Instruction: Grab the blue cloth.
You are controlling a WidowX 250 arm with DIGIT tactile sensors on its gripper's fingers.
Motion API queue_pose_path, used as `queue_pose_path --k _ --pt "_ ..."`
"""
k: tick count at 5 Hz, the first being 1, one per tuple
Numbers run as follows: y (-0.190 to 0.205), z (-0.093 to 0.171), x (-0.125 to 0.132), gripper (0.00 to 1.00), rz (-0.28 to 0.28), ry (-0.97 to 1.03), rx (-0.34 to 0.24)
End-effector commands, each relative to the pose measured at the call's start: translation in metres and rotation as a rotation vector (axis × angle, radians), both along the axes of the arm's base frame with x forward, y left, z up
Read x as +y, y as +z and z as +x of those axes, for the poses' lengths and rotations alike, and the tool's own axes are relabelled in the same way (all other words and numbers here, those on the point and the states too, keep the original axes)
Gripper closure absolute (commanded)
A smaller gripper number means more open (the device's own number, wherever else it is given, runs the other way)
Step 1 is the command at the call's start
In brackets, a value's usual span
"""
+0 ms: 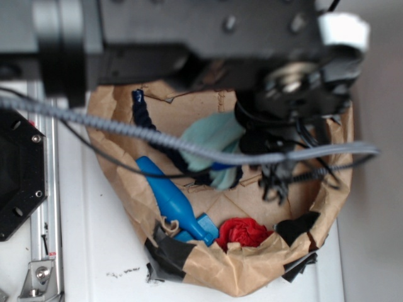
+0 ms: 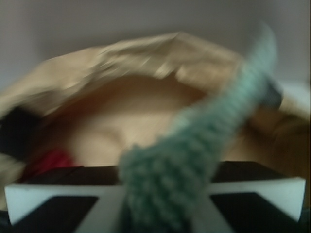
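The blue cloth (image 1: 213, 137) is a pale teal terry strip hanging above the floor of the brown paper bin (image 1: 252, 267). My gripper (image 1: 253, 139) is at the cloth's right end, dark and partly hidden under the arm. In the wrist view the fuzzy blue cloth (image 2: 194, 155) fills the space between the two fingers and runs up to the right. My gripper (image 2: 163, 196) is shut on it, and the cloth's free end is blurred.
In the bin lie a bright blue plastic bottle (image 1: 171, 200), a dark navy twisted rope (image 1: 148, 123), a red cloth (image 1: 242, 231) and a black piece (image 1: 299, 226). Grey cables (image 1: 126, 129) cross the view. A metal rail (image 1: 44, 239) runs at the left.
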State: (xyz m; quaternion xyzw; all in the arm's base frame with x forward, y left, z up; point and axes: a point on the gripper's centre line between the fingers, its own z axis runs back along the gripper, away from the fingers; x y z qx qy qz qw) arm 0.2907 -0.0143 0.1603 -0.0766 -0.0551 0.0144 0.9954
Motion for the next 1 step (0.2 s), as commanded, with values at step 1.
queue_pose_path --k 1 --pt "0.0382 -0.0132 0.0253 1.0 0.036 0.109 -0.015"
